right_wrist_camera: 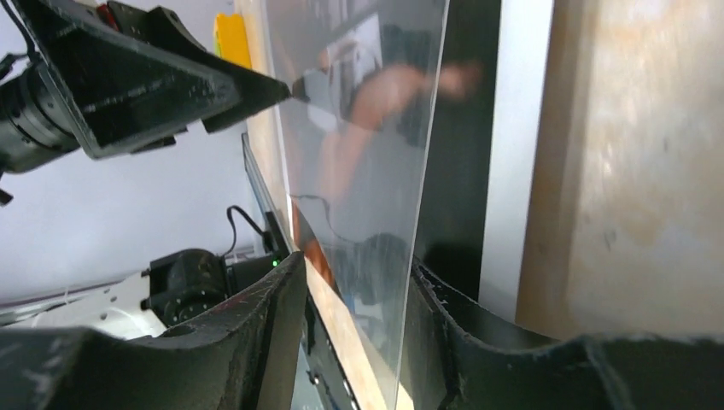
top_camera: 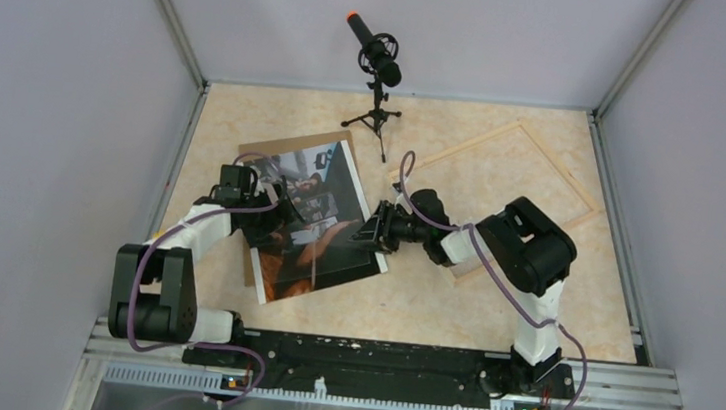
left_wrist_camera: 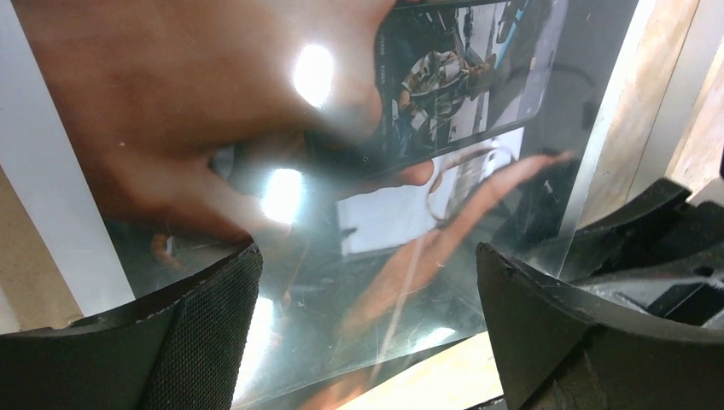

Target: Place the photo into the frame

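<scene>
Two grippers are on one print. My left gripper (left_wrist_camera: 367,265) hangs spread wide just above the large glossy photo (top_camera: 308,260), a dark picture in brown and black tones with white margins, and I see no contact. My right gripper (right_wrist_camera: 357,273) sits at the photo's edge on its own side. Its fingers are partly apart and the rim of a clear glossy sheet (right_wrist_camera: 359,213) stands between them. A gap shows beside the rim, so nothing is pinched. I cannot tell whether that sheet is separate from the print. One flat brown board (top_camera: 295,142) lies under the photo, with a strip showing beyond the left gripper. One rectangular pale wood frame (top_camera: 561,167) lies flat beyond and outboard of the right gripper, well apart from the photo, its near side hidden by the arm. Bare beige table (top_camera: 450,304) gives open room nearer than the right gripper. One black microphone (top_camera: 378,56) on a small tripod stands beyond both grippers.
</scene>
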Robot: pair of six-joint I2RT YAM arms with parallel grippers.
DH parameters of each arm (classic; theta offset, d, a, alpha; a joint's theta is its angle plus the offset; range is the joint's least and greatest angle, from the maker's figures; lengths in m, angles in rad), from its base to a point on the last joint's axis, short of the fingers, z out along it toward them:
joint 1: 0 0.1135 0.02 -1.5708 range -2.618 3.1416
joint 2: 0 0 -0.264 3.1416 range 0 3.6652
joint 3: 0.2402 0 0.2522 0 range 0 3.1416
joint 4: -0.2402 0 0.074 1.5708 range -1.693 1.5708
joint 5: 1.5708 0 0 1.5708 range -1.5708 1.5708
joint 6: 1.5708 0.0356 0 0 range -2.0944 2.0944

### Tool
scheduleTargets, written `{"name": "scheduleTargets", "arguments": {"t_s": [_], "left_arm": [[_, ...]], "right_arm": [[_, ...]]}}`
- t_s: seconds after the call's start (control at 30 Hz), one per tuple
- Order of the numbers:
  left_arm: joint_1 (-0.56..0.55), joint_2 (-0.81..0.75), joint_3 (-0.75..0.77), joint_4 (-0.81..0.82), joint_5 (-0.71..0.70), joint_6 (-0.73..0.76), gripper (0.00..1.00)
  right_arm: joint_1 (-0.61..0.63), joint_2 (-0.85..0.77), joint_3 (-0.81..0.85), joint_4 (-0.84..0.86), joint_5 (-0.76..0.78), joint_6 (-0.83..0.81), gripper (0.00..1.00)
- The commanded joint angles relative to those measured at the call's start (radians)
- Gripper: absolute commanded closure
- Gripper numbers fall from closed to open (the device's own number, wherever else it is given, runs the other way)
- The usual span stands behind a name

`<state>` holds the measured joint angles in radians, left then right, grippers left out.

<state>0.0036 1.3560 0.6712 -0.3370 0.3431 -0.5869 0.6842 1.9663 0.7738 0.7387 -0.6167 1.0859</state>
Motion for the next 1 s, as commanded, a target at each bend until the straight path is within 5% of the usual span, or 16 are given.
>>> {"name": "scheduleTargets", "arguments": {"t_s": [0.0, 0.1, 0.27, 0.67, 0.8, 0.97], "left_arm": [[0.001, -0.028, -0.008, -0.012, 0.015, 0.044, 0.02], [0.001, -0.062, 0.027, -0.025, 0.05, 0.061, 0.02], [-0.037, -0.131, 0.098, -0.06, 0.078, 0.079, 0.02], [-0.044, -0.235, 0.209, -0.084, 0.079, 0.112, 0.02], [-0.045, -0.198, 0.131, -0.048, 0.068, 0.045, 0.02], [-0.053, -0.189, -0.028, 0.074, 0.079, -0.052, 0.02]], "right_arm": [[0.0, 0.042, 0.131, 0.019, -0.006, -0.028, 0.58], [0.0, 0.077, 0.176, 0.024, -0.011, -0.018, 0.68], [0.001, 0.077, 0.209, 0.043, -0.039, 0.016, 1.0], [0.006, -0.485, -0.096, -0.613, 0.057, -0.25, 1.0], [0.006, -0.664, -0.263, -0.54, 0.084, -0.162, 1.0], [0.005, -0.689, -0.311, -0.504, 0.08, -0.168, 1.0]]}}
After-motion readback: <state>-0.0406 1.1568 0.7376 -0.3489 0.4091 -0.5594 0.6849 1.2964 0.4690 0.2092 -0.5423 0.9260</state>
